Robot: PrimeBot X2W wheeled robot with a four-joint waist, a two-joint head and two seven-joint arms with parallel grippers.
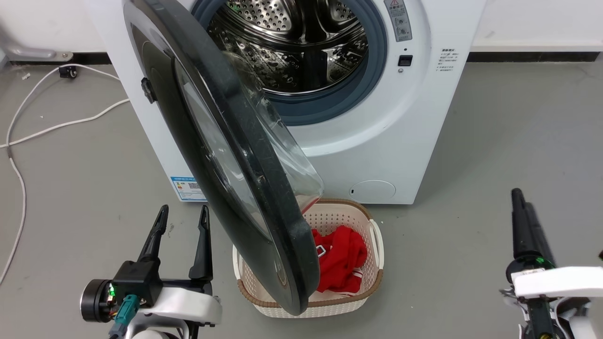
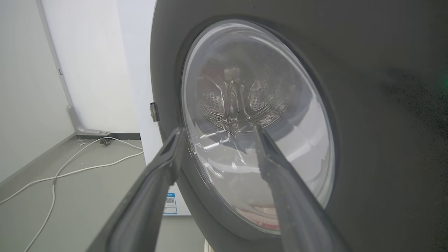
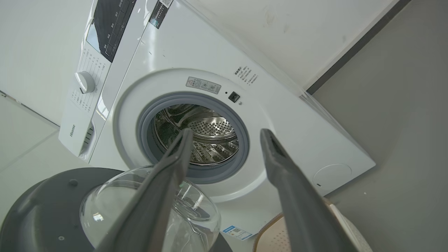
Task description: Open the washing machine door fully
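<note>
The white washing machine [image 1: 377, 141] stands ahead with its steel drum [image 1: 292, 42] exposed. The washing machine door [image 1: 271, 202], a black disc with a clear glass bowl, is swung out towards me and shows nearly edge-on. My left gripper [image 1: 183, 212] is open, low on the left of the door's outer face and apart from it. In the left wrist view that gripper [image 2: 217, 130] points at the door [image 2: 367, 105] window, nothing between its fingers. My right gripper [image 1: 523, 197] stands at the lower right, far from the door. It is open [image 3: 226, 131] and faces the drum [image 3: 210, 140] and door [image 3: 42, 206].
A cream laundry basket [image 1: 377, 254] holding a red garment [image 1: 344, 259] sits on the floor under the door's free edge. White cables [image 1: 19, 117] trail over the grey floor on the left. The floor to the right of the machine is bare up to the wall.
</note>
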